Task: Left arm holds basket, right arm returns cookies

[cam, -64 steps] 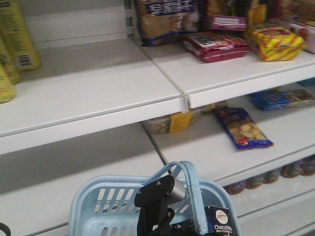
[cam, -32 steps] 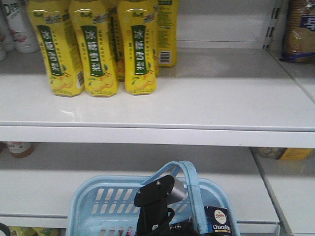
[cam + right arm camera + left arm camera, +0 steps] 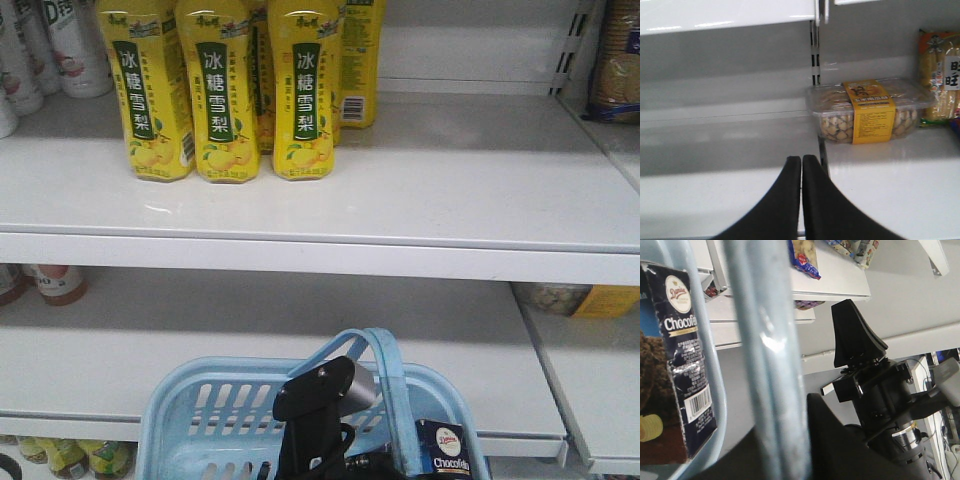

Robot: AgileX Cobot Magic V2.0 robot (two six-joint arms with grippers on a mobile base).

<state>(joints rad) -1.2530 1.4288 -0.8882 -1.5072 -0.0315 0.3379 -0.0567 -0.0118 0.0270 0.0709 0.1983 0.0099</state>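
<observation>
Cookies [image 3: 446, 458] were seen standing upright in the basket [image 3: 220, 366], against its right wall. The basket's arched handle [image 3: 765, 340] was gripped by the left end effector [image 3: 790, 450]. The right end effector [image 3: 801, 164] was held closed on nothing, facing a shelf [image 3: 890, 180] on which a clear snack tub [image 3: 867, 112] was set.

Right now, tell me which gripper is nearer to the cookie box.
Left. The left gripper holds the basket handle right beside the cookie box standing in the basket; the right gripper is shut, empty, beyond the basket, facing the shelf.
</observation>
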